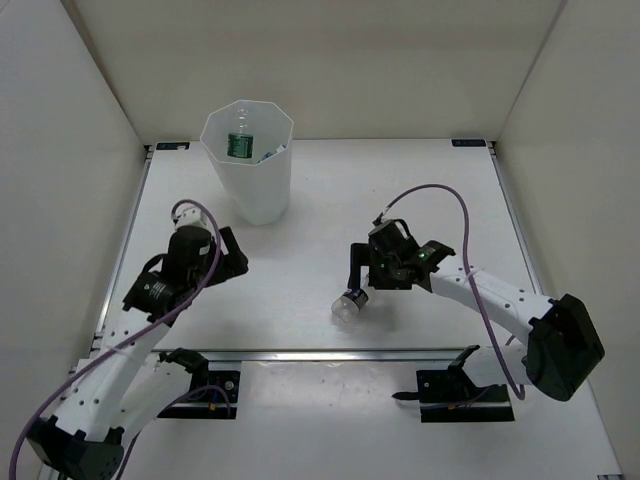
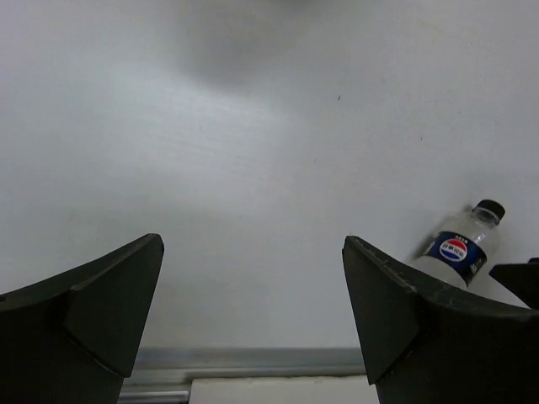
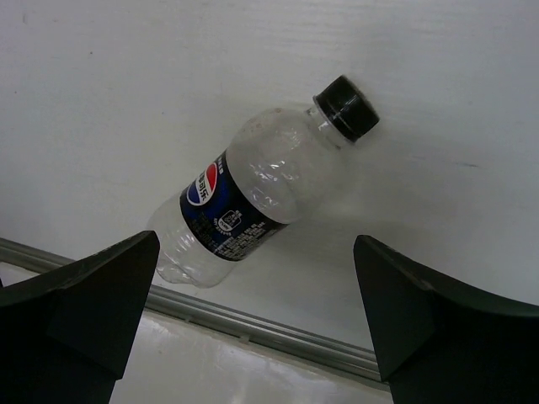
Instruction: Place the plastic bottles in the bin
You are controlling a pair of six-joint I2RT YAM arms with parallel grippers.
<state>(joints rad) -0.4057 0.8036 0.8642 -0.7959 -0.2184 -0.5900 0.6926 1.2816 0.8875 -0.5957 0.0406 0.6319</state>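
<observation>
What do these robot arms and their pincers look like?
The left arm and right arm have white links, black joints and a looping purple cable each. The left gripper and right gripper are black, with two wedge-shaped fingers. A green light glows on the right wrist.

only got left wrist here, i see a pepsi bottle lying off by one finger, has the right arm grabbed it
Observer: No. The right gripper is open and pointing at the bottle, jaws wide apart, not touching it.
Operator: anything in the bin
Observer: Yes, the bin holds a green-labelled bottle.
Operator: where's the bin from my arm
Observer: At the far side of the table, just beyond the left gripper, which is open.
</observation>
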